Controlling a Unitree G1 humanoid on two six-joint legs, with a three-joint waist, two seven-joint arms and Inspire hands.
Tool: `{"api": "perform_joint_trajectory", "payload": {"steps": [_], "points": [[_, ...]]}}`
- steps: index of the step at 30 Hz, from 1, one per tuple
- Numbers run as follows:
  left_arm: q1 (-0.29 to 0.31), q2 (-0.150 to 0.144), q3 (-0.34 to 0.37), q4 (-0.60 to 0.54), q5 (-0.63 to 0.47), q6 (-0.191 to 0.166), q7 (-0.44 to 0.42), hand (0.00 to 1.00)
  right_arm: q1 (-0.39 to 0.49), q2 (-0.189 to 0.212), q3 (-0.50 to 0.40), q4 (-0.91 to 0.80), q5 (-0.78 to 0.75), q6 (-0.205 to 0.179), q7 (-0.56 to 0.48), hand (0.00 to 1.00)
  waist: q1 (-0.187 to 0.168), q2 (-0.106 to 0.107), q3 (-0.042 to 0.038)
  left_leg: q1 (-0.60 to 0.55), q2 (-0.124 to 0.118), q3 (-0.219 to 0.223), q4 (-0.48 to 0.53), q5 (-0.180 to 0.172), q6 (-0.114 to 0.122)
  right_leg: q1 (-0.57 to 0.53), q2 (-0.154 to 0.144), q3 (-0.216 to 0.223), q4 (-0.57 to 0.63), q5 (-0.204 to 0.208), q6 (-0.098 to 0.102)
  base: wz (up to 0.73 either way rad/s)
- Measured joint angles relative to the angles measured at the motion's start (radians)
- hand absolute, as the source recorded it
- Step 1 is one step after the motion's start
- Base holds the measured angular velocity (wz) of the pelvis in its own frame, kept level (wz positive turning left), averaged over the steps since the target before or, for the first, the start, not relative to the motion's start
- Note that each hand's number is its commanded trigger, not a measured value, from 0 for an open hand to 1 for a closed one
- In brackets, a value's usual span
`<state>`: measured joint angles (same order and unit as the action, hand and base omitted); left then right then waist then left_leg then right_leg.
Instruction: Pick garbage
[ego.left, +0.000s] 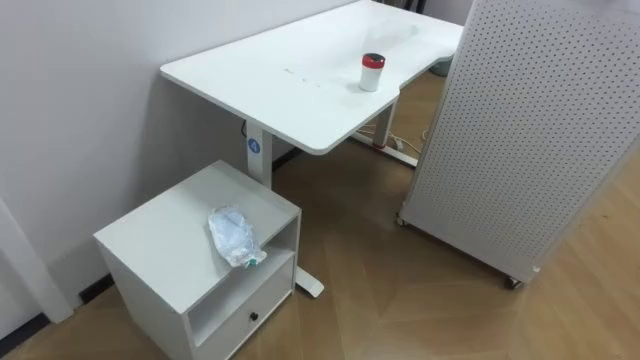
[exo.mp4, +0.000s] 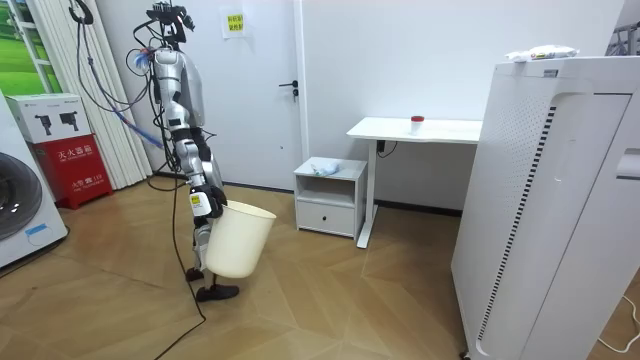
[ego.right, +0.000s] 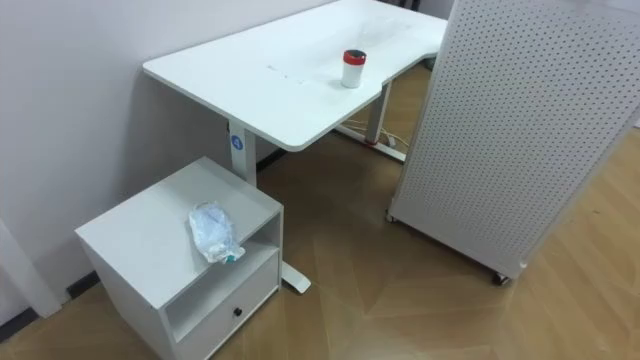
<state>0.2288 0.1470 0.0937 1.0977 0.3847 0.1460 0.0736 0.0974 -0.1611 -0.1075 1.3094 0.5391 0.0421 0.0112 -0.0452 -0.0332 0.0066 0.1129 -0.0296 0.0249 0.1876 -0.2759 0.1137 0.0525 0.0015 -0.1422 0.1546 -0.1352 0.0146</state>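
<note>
A crumpled clear plastic bottle lies on top of a low white cabinet, near its front edge above the open shelf. The room view has the same bottle on the cabinet, about two steps ahead of where I stand on the wood floor. My right hand hangs at my side, fingers closed on the rim of a cream waste bin held off the floor in front of my legs.
Behind the cabinet a white desk holds a small white cup with a red lid. A tall white perforated panel on wheels stands to the right. Wood floor lies between them.
</note>
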Motion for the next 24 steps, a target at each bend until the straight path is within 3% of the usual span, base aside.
{"api": "perform_joint_trajectory", "payload": {"steps": [12, 24], "points": [[0.001, 0.0, -0.001, 0.005, 0.0, 0.001, -0.001, 0.0, 0.0, 0.0, 0.008, 0.0, 0.001, 0.0, 0.0, 1.0, 0.0, 0.0, 0.0005, -0.001, 0.0, -0.001, -0.004, 0.0, 0.0, -0.001, 0.001, -0.001, -0.004, 0.0, 0.0, 0.0], [-0.004, 0.0, 0.005, 0.023, 0.003, 0.001, -0.018, 0.0, -0.002, -0.003, 0.017, 0.001, -0.001, 0.001, 0.016, 1.0, 0.026, 0.004, 0.0008, 0.001, 0.0, 0.0, 0.006, 0.0, -0.001, 0.003, 0.001, 0.0, 0.001, -0.001, -0.001, 0.0]]}}
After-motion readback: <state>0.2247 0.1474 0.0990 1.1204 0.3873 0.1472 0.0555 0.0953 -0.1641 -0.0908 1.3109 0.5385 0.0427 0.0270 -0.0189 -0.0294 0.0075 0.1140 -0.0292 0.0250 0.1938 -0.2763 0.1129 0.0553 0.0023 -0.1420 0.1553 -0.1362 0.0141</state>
